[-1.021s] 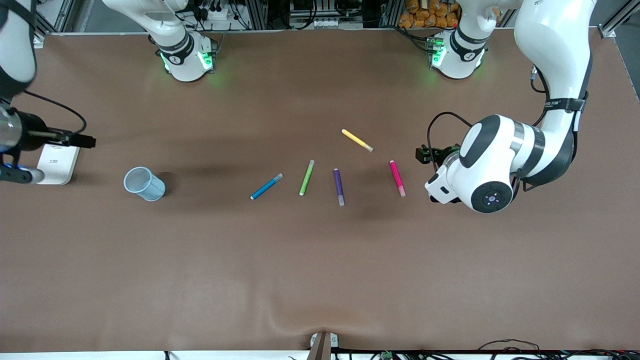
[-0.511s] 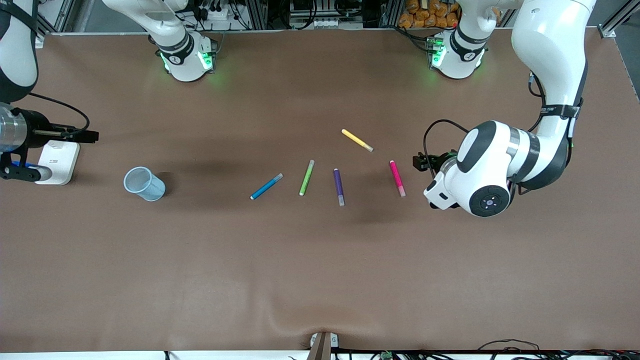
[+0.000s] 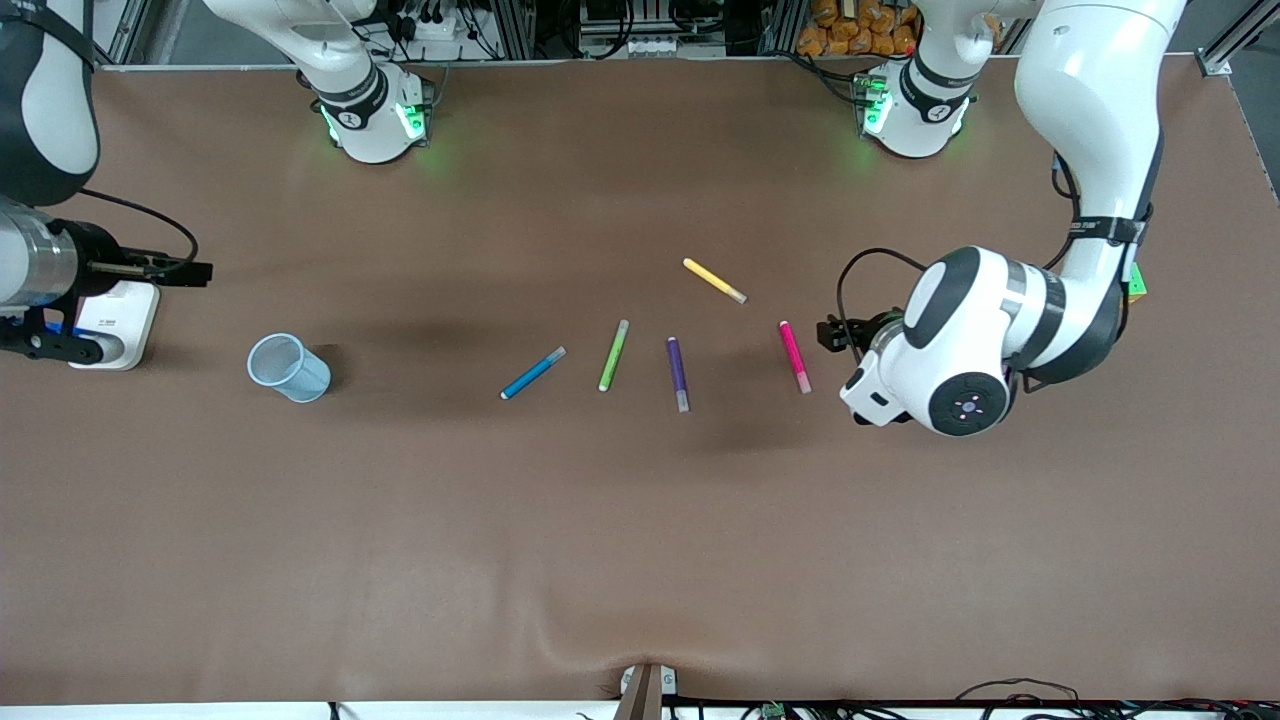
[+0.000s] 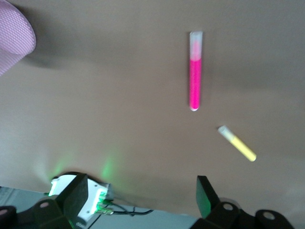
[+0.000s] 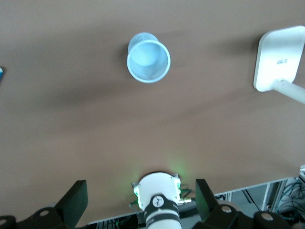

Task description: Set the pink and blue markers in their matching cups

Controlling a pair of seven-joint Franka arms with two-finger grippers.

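The opening reach is in hand: the left gripper (image 4: 138, 200), jaws wide and empty, hangs at centre right of the front view beside the pink marker (image 3: 795, 356), having drifted closer than a second ago, and next must drop over it. The right gripper (image 5: 138, 202), jaws also wide, hangs at the frame's left edge near the blue cup (image 3: 287, 367). The blue marker (image 3: 533, 372) lies mid-tabletop; the pink cup (image 4: 14, 40) shows only in the left wrist view.

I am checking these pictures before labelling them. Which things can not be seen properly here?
- Pink cup: left wrist view only, cut off by the picture's corner; in the front view the left arm hides it.
- Left gripper: covered by its own wrist in the front view.
- Right gripper: front view's edge crops that arm.
- White stand: partly covered by the right arm.
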